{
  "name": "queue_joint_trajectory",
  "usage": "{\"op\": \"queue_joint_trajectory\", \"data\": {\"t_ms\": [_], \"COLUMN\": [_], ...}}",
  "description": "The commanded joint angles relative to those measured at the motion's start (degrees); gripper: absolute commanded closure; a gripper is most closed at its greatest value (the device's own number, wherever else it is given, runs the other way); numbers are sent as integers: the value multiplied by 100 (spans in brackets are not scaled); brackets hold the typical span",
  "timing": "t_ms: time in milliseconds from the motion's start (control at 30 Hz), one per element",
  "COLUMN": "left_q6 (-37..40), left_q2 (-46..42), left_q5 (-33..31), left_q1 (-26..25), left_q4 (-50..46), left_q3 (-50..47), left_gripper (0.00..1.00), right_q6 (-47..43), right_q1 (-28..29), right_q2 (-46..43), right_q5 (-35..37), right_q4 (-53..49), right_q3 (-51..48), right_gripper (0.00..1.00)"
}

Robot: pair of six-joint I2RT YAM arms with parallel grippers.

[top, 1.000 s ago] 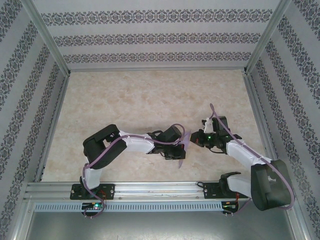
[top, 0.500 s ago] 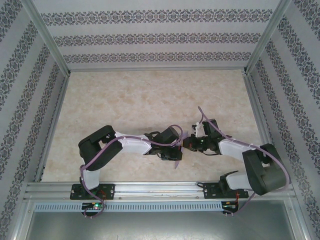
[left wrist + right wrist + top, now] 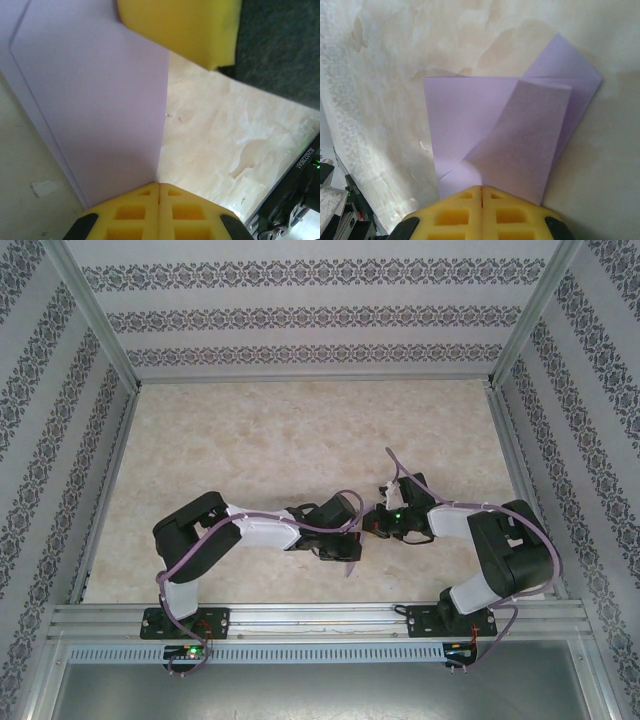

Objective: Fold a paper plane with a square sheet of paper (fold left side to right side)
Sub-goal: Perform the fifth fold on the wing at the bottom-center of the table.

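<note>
Both arms are in tight at the middle of the counter point(image 3: 300, 440), a little toward the near edge, wrists almost nose to nose.

Left gripper point(image 3: 159, 192): yellow pads pressed together, nipping the paper point(image 3: 495, 125) right at a corner. On the left wrist camera the lavender sheet rises away from the pads as a broad flat panel, with a crease line running up its left side. Another yellow foam pad point(image 3: 175, 25) sits at the far end of that panel, overlapping its top edge.

Right gripper point(image 3: 481, 192): pads pressed together as well, pressing down on the near edge of the paper. On the right wrist camera the sheet is partly folded. One flap lies slantwise over a squarer layer, and a pointed corner pokes out at the far right. Marbled counter shows behind it all around. Whether the paper touches the counter or hangs clear of it, I cannot tell.

From overhead, the paper sits between the two grippers, which crowd over it and hide most of it.
</note>
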Motion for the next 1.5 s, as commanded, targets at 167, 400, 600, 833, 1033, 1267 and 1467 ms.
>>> {"op": "queue_joint_trajectory", "data": {"t_ms": [167,400,600,833,1033,1267,1467], "left_q6": [153,156,156,175,216,338,326], "left_q2": [269,291,275,237,206,246,309], "left_q5": [-597,-578,-581,-607,-634,-658,-611], "left_q1": [-33,-32,-33,-33,-33,-33,-34], "left_q4": [-1418,-1339,-1300,-1258,-1301,-1435,-1339], "left_q3": [-546,-532,-519,-454,-416,-332,-336], "left_gripper": [98,98,98,98,98,98,98], "right_q6": [-391,-560,-631,-639,-220,65,203], "right_q1": [-368,-760,-1029,-1130,-1122,-1063,-916], "right_q2": [252,630,629,-467,-1416,-2298,-2453], "right_q5": [403,401,334,237,-271,-858,-921], "right_q4": [-254,-446,-601,-1087,-1133,-1091,-998], "right_q3": [493,958,1232,1037,262,-489,-672], "right_gripper": [100,100,100,100,100,100,100]}}
